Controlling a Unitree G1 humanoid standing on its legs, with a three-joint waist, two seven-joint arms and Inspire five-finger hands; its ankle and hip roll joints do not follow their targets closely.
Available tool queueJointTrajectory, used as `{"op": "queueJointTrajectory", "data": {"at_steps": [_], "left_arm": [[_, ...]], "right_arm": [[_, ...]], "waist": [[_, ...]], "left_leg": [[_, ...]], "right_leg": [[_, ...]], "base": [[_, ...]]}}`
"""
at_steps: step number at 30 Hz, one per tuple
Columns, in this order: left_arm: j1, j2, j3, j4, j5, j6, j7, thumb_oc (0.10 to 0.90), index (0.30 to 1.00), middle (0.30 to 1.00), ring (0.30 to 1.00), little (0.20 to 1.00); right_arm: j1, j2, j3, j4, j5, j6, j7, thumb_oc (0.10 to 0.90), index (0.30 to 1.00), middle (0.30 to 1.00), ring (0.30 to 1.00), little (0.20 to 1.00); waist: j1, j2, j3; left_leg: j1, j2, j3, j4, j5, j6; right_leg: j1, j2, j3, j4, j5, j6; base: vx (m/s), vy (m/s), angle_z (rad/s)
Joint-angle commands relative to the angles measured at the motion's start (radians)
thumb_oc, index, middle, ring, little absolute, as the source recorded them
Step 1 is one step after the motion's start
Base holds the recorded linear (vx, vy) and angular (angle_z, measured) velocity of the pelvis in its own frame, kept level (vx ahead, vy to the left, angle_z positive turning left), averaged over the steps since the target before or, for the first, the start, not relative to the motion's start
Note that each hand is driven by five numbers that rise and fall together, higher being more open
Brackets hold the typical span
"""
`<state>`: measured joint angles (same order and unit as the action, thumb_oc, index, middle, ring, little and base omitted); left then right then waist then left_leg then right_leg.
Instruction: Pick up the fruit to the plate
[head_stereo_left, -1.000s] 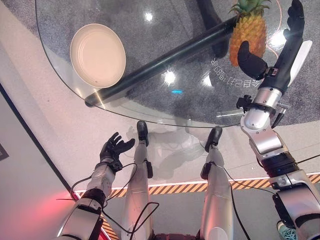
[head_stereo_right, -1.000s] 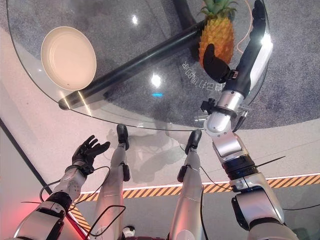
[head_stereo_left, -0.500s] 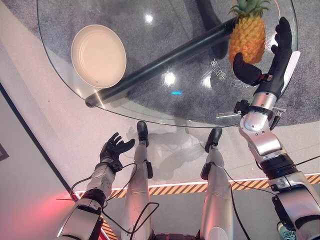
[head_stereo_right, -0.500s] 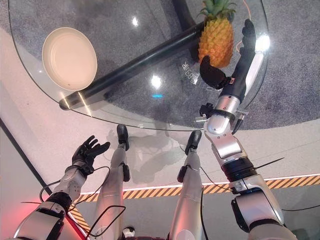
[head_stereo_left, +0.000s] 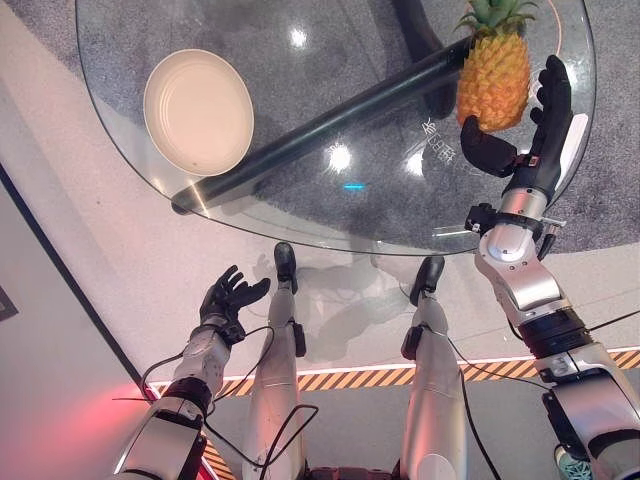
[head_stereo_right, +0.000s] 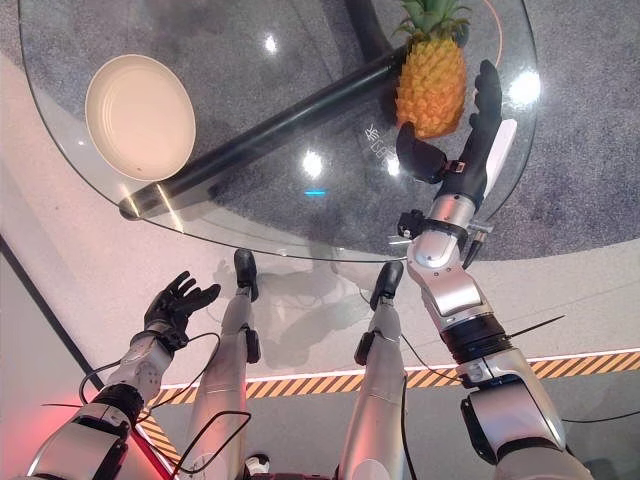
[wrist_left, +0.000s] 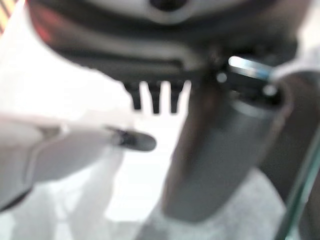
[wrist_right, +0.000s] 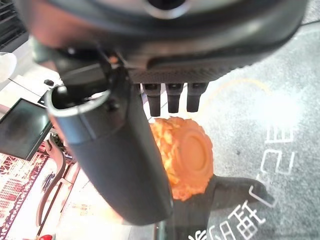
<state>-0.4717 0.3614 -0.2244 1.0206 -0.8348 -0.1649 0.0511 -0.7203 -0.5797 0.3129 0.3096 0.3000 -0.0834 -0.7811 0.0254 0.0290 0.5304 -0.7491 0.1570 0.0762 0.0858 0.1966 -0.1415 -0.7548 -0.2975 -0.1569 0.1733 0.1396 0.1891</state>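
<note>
My left hand (head_stereo_left: 228, 297) hangs open below the glass table's (head_stereo_left: 300, 215) near edge. My right hand (head_stereo_left: 525, 145), fingers spread, flanks an orange, knobbly pineapple (head_stereo_left: 492, 75) near the far right edge; my right wrist view reveals its round base. The plate (head_stereo_left: 198, 110) lies far left.

Pineapple (head_stereo_left: 492, 78): orange-yellow body with a diamond-scale pattern, green leafy crown. Plate (head_stereo_left: 198, 110): plain cream, no pattern. Table (head_stereo_left: 300, 215): clear glass top, bright light spots reflected on it, white lettering near the fruit. Bar (head_stereo_left: 330, 118) under the glass: glossy black. Carpet (head_stereo_left: 400, 210) below: speckled dark grey. Floor (head_stereo_left: 130, 260): pale beige. Floor tape (head_stereo_left: 350, 378): orange-and-black diagonal stripes. Right hand (head_stereo_left: 535, 135): black. Left hand (head_stereo_left: 228, 298): black.
</note>
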Motion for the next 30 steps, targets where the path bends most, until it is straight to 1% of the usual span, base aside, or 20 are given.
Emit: {"op": "queueJointTrajectory", "data": {"at_steps": [1, 12, 23, 28, 30], "left_arm": [[0.044, 0.019, -0.013, 0.020, 0.027, -0.014, 0.003, 0.800, 0.900, 0.900, 0.900, 0.900], [0.049, 0.014, -0.015, 0.006, 0.030, -0.007, 0.007, 0.800, 0.900, 0.900, 0.900, 0.900], [0.052, 0.013, -0.019, -0.005, 0.034, 0.000, 0.013, 0.800, 0.900, 0.900, 0.900, 0.900], [0.050, 0.019, -0.019, -0.002, 0.036, 0.007, 0.006, 0.800, 0.900, 0.900, 0.900, 0.900], [0.048, 0.019, -0.022, 0.000, 0.035, 0.007, 0.005, 0.800, 0.900, 0.900, 0.900, 0.900]], "right_arm": [[-0.065, -0.028, -0.024, -0.016, 0.010, -0.026, 0.015, 0.800, 0.900, 0.900, 0.900, 0.900], [-0.074, -0.019, -0.017, -0.035, 0.024, -0.006, 0.040, 0.800, 0.900, 0.900, 0.900, 0.900], [-0.106, -0.024, -0.018, -0.056, 0.024, 0.028, 0.038, 0.800, 0.900, 0.900, 0.900, 0.900], [-0.127, -0.030, -0.019, -0.044, 0.042, 0.031, 0.032, 0.800, 0.900, 0.900, 0.900, 0.900], [-0.141, -0.032, -0.019, -0.039, 0.046, 0.043, 0.029, 0.800, 0.900, 0.900, 0.900, 0.900]], "waist": [[0.011, 0.002, -0.010], [0.015, 0.010, -0.010], [0.020, 0.010, -0.010], [0.023, 0.009, -0.010], [0.025, 0.009, -0.010]], "left_leg": [[0.015, -0.019, -0.024, 0.053, -0.056, 0.019], [0.015, -0.022, -0.022, 0.054, -0.055, 0.020], [0.018, -0.022, -0.022, 0.051, -0.053, 0.019], [0.023, -0.020, -0.023, 0.048, -0.052, 0.020], [0.023, -0.020, -0.024, 0.049, -0.052, 0.019]], "right_leg": [[-0.029, -0.006, -0.056, 0.030, 0.031, 0.014], [-0.032, -0.012, -0.054, 0.031, 0.032, 0.015], [-0.027, -0.013, -0.059, 0.028, 0.033, 0.016], [-0.025, -0.013, -0.061, 0.028, 0.035, 0.016], [-0.023, -0.013, -0.062, 0.027, 0.035, 0.016]], "base": [[0.00, 0.000, 0.00], [0.00, 0.000, 0.00], [0.00, 0.000, 0.00], [0.00, 0.000, 0.00], [0.00, 0.000, 0.00]]}}
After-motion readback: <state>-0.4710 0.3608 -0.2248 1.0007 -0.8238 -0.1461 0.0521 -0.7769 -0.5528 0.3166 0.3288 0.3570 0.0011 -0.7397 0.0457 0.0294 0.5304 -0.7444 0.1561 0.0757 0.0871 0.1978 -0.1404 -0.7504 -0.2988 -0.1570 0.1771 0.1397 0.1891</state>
